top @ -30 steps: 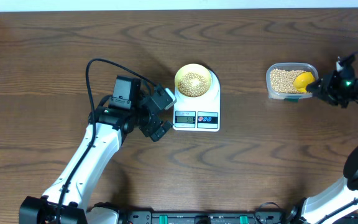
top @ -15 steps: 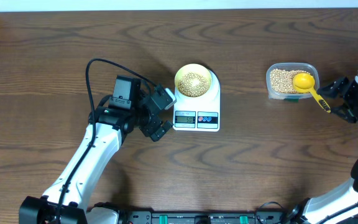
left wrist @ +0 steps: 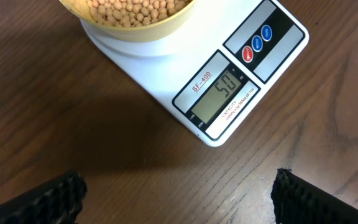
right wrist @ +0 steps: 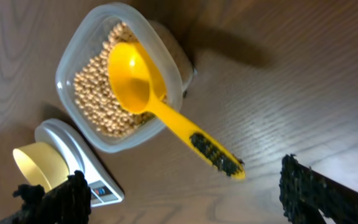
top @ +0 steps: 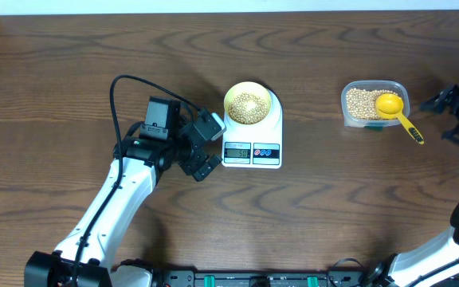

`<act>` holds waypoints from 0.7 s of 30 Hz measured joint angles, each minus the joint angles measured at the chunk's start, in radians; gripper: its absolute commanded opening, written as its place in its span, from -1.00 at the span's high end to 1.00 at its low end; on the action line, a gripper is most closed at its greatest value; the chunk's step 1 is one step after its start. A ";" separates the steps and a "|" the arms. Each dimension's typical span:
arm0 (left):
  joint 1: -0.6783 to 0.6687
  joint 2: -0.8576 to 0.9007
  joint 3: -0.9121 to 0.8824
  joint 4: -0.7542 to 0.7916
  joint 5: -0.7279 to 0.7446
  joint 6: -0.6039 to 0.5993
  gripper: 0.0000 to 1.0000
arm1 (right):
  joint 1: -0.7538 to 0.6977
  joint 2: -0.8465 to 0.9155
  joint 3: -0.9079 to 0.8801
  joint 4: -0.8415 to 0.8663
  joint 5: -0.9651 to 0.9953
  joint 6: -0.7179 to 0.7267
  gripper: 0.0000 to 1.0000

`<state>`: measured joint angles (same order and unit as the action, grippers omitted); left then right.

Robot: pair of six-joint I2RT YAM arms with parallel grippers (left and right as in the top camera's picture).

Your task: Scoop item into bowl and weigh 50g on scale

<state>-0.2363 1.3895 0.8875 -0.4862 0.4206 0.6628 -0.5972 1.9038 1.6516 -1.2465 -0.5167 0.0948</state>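
Evenly bright and sharp overhead. Soft shadow beside the scale (left wrist: pixel 185 68). Pale glare across the table (right wrist: pixel 344 165), slightly hazy.

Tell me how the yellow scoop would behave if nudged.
The scoop looks like plastic: probably light and stiff. Its head lies on the beans, handle over the container rim, so a nudge would likely pivot or tip it.

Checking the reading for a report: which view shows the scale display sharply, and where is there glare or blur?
Left wrist: scale display sharp, glare-free, legible. Overhead: evenly lit, digits too small. Right wrist: soft focus, bright glare on the table near the scoop.
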 measured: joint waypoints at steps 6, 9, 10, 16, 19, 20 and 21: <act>0.000 0.000 0.000 0.000 0.000 0.000 -0.95 | 0.003 0.000 0.157 -0.114 0.027 0.000 -0.87; 0.000 0.000 0.000 0.000 0.000 0.000 -0.96 | 0.014 0.000 0.210 -0.158 0.035 0.000 -0.86; 0.000 0.000 0.000 0.000 0.000 0.000 -0.95 | 0.021 0.000 0.229 -0.174 0.037 0.000 -0.86; 0.000 0.000 0.000 0.000 0.000 0.000 -0.95 | 0.076 -0.002 0.280 -0.205 0.042 0.000 -0.93; 0.000 0.000 0.000 0.000 0.000 0.000 -0.95 | 0.109 -0.010 0.287 -0.205 0.047 0.000 -0.99; 0.000 0.000 0.000 0.000 0.000 0.000 -0.95 | 0.120 -0.014 0.292 -0.207 0.051 0.000 -0.99; 0.000 0.000 0.000 0.000 0.000 0.000 -0.95 | 0.133 -0.021 0.301 -0.207 0.057 0.000 -0.99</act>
<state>-0.2363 1.3895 0.8875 -0.4862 0.4206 0.6628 -0.4644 1.8832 1.9526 -1.4536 -0.4599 0.0948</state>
